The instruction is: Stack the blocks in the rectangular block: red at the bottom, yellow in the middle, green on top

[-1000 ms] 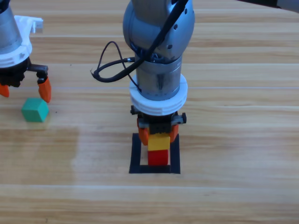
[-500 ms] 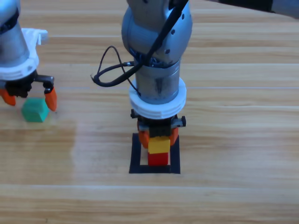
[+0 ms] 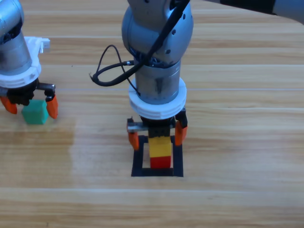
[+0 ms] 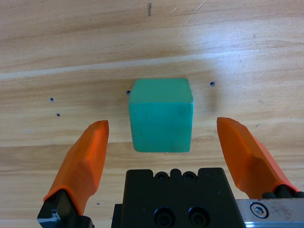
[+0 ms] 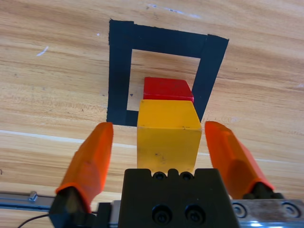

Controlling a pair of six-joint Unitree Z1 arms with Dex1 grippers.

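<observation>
The yellow cube point(image 3: 161, 148) rests on the red cube point(image 3: 160, 162) inside the black tape outline point(image 3: 137, 156) at the middle of the table. My right gripper point(image 3: 156, 134) stands open over the stack, one jaw on each side of the yellow cube point(image 5: 168, 135) without touching it; the red cube point(image 5: 167, 89) and the outline point(image 5: 118, 71) show beyond. At the far left the teal-green cube point(image 3: 35, 113) lies on the wood. My left gripper point(image 3: 30, 105) is open and straddles the green cube point(image 4: 161, 114), with a gap on both sides.
A black cable point(image 3: 111, 69) loops off the right arm's left side. Bare wooden table point(image 3: 237, 142) lies to the right of the stack and along the front.
My right gripper's jaws have spread apart and let go of the yellow cube, which stays on the red one. My left gripper has moved down over the green cube.
</observation>
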